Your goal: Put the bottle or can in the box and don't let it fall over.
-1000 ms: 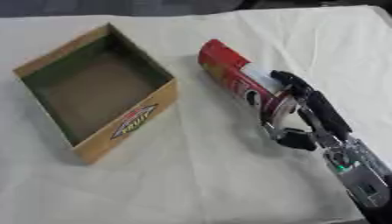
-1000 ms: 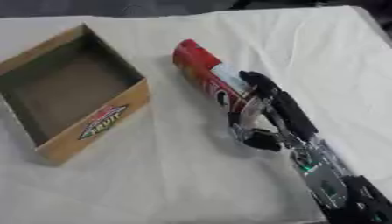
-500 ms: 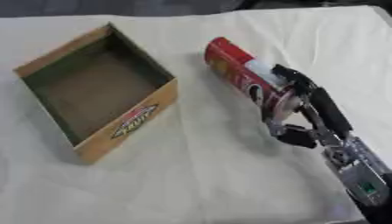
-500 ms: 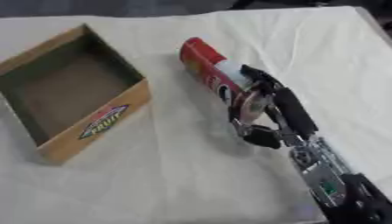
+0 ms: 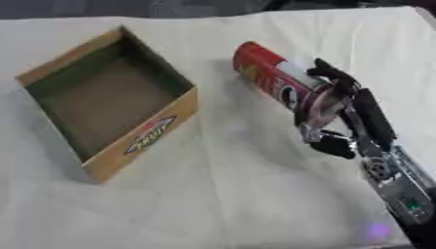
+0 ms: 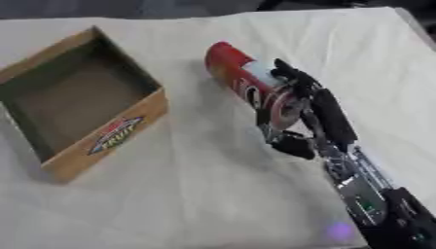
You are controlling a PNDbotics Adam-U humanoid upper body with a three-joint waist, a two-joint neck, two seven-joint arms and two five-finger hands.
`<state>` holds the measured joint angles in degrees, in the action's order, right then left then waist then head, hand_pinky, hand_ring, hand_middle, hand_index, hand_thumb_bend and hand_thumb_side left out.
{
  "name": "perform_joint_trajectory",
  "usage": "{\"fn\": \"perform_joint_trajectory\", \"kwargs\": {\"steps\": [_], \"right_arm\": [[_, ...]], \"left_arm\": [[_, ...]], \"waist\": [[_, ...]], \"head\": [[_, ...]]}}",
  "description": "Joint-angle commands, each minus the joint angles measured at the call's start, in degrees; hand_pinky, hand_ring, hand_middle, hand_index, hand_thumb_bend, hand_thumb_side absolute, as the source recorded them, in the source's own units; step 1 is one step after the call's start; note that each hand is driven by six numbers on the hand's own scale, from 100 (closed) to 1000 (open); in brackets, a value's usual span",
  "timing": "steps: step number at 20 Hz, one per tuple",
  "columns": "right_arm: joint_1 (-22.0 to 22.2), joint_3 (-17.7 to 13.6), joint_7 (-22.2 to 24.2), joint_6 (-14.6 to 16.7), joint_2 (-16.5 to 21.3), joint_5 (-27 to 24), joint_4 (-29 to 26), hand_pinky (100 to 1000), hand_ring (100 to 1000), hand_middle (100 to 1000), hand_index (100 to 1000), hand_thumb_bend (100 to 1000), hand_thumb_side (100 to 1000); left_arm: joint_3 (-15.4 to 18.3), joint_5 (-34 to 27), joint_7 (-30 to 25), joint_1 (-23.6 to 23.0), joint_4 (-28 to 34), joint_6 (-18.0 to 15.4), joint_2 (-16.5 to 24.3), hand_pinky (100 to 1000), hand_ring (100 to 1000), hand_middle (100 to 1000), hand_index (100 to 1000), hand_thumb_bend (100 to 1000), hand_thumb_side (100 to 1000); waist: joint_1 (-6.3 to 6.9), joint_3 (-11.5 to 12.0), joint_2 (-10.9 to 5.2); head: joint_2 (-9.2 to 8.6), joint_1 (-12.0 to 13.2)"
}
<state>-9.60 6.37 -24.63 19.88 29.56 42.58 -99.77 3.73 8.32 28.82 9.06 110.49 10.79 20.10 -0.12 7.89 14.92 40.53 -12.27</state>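
Being lifted off the creased white cloth point(image 5: 213, 194), the smooth red cylindrical can point(image 5: 277, 82) is right of the open cardboard box point(image 5: 111, 104), which is holding nothing. The right hand point(image 5: 340, 116) is curling around the can's near end.

Spread across nearly the whole view: a white cloth point(image 5: 223, 194), slightly rumpled. Creased softly through the middle, with long shallow folds running toward the near edge. Flatter and brighter toward the far right corner. Marked near the lower right by a small purple glow point(image 5: 374, 229), round and faint, lying on the fabric. Bounded at the far edge by a dark strip point(image 5: 128, 7), grey-black and too blurred to make out. Cut off at the far right, where a sliver of darker ground point(image 6: 423, 26) shows beyond the cloth's edge.
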Motion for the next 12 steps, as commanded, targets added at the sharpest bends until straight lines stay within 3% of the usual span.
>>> {"fn": "perform_joint_trajectory", "kwargs": {"steps": [1,12], "right_arm": [[-0.95,-0.71,-2.4,1.34,2.02,1.22,-1.5,100,541,277,202,100,100],[-6.63,-0.77,-7.69,5.73,4.11,2.25,-1.92,100,343,207,174,100,100]], "left_arm": [[0.55,-0.3,-0.03,0.22,0.54,-0.28,0.68,530,803,914,710,100,739],[0.53,-0.5,-0.07,0.05,0.44,-0.45,0.72,530,802,912,709,100,738]], "waist": [[-0.08,0.08,-0.29],[-0.1,0.07,-0.57]], "head": [[-0.84,-0.21],[-0.63,-0.29]]}}
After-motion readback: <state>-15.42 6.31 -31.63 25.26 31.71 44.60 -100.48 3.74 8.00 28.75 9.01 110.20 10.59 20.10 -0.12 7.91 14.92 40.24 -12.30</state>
